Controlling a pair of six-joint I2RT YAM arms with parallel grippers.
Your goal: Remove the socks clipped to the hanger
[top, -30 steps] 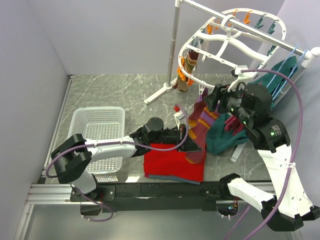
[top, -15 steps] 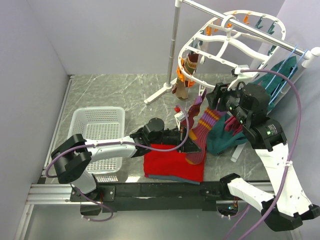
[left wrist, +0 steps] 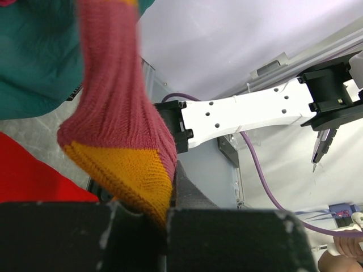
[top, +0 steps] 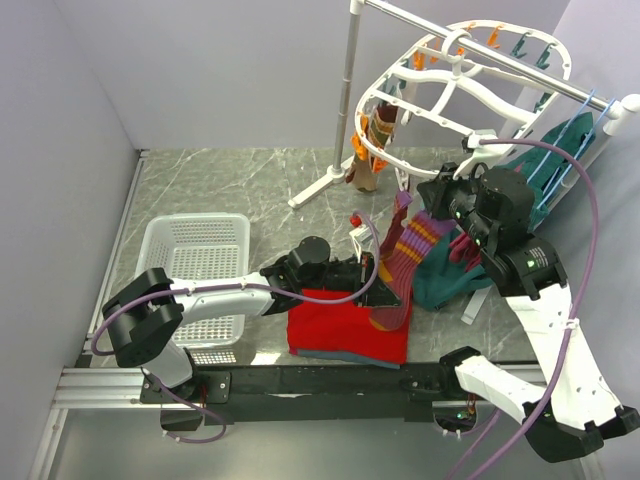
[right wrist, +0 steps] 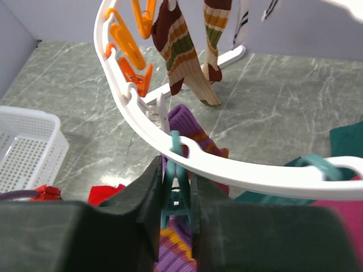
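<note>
Socks on the hanger [top: 462,88], a white oval frame hung from the rail [top: 520,62] at upper right. A maroon sock [top: 405,258] with orange-yellow bands hangs from a teal peg [right wrist: 176,198] on the frame's lower rim and slants down to the left gripper [left wrist: 166,218], whose jaws are clamped tight on its orange-yellow end. The right gripper [right wrist: 174,170] is nearly closed, its fingers pressing both sides of that teal peg. Left arm: stretched low across the table [top: 230,180], above the red cloth [top: 335,330]. Right arm: reared up, wrist at the hanger's rim. A brown striped sock [right wrist: 173,48] is clipped farther along.
</note>
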